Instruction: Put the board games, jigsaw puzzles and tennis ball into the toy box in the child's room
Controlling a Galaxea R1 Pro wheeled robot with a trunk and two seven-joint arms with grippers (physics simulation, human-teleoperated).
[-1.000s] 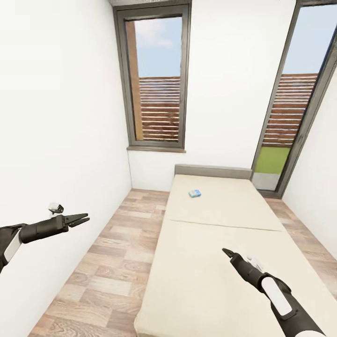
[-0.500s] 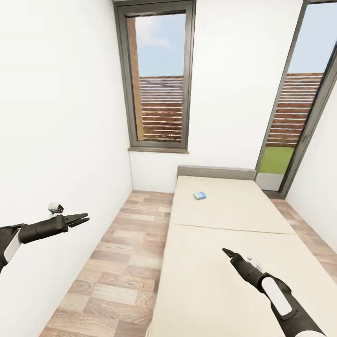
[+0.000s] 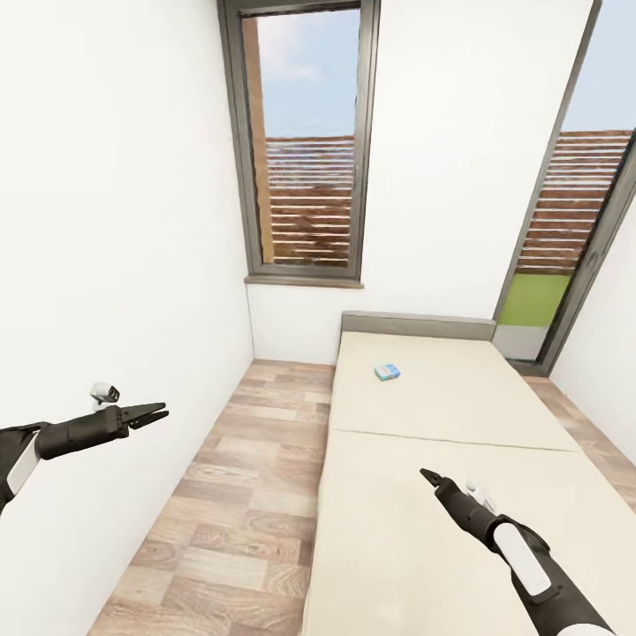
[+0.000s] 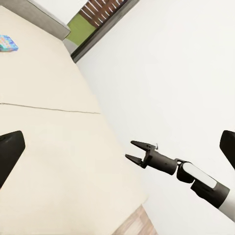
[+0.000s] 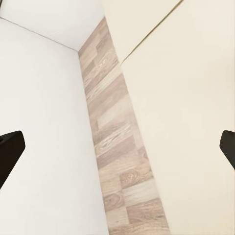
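In the head view, one small flat blue board-game box (image 3: 387,372) is being shown lying on the far half of the low beige two-part bed (image 3: 459,495), untouched; the black left gripper (image 3: 152,412) is being held over the wood-plank floor (image 3: 247,495) with its fingers parted and empty.

The black right gripper (image 3: 427,477) is being held above the mattress; whether its fingers are parted cannot be told there.

In the left wrist view, the box (image 4: 7,43) is being seen well apart from the right gripper (image 4: 134,151), whose fingers are spread, empty.

In the right wrist view, floor (image 5: 115,147) and mattress (image 5: 191,127) are being shown; judging by this, the collecting is hardly being begun.
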